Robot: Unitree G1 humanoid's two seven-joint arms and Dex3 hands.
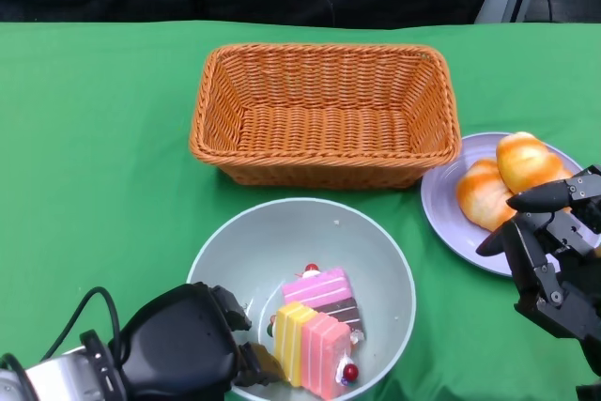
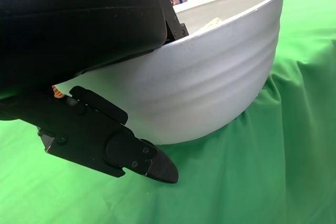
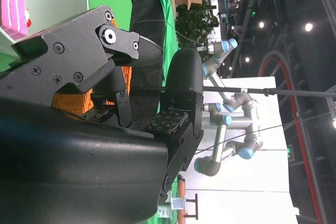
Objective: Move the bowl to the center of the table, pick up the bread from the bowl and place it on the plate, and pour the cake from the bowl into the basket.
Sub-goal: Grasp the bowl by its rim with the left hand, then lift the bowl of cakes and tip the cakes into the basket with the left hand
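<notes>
Now | left robot hand [image 1: 188,345] at bowl [image 1: 376,251] rim | cake [image 1: 317,331] inside

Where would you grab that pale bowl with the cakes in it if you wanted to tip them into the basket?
By its rim, from the near left side, where the left hand is already at the bowl: fingers over the edge and under the wall. The wall is only faintly ridged and rounded, so only the thin rim gives purchase. That side also keeps the hand behind the cakes, with the basket straight ahead.
</notes>
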